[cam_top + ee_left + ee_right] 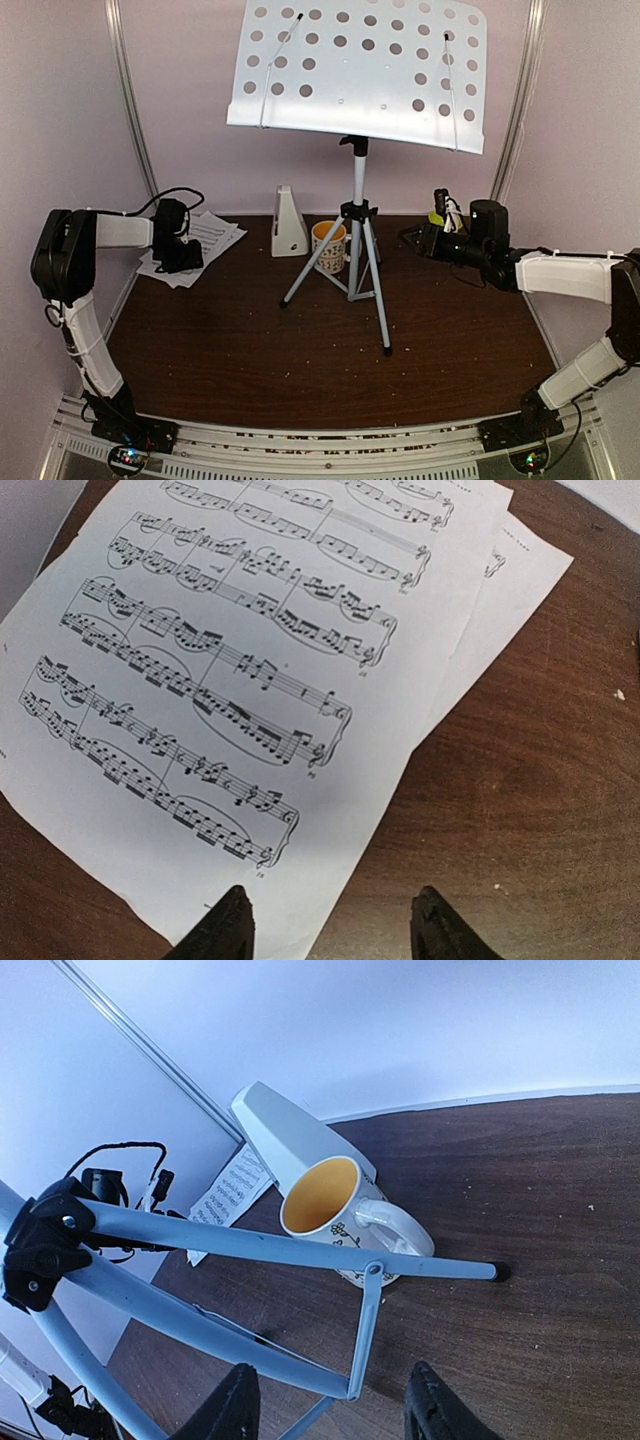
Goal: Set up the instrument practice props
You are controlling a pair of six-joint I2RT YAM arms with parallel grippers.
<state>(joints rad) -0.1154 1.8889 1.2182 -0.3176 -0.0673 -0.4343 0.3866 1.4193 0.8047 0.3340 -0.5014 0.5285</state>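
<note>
The music stand (357,75) is at the middle of the dark wooden table (300,350), its pale perforated desk tilted high over a grey tripod (358,262) whose legs are spread on the tabletop. Just left of the tripod, near the back wall, is the small white metronome (289,222). A mug (330,1200) with an orange inside sits between the metronome and the tripod's legs. Its outside carries small dark flower drawings but no wording that can be read. The two sheet-music pages (230,680) lie flat at the rear left of the table, one overlapping the other and fanned slightly, so the lower page (500,590) juts out on one side. Both are covered in printed staves of slurred, beamed notes. A scrap of small print shows at the lower page's top corner, but it is too small to read, and no title or brand can be made out anywhere. The left gripper (330,930) hangs over the near edge of the upper page with its fingers spread apart and nothing between them. The right gripper (332,1410) is to the right of the tripod, aimed at its legs and the mug, its jaws likewise apart and holding nothing.
</note>
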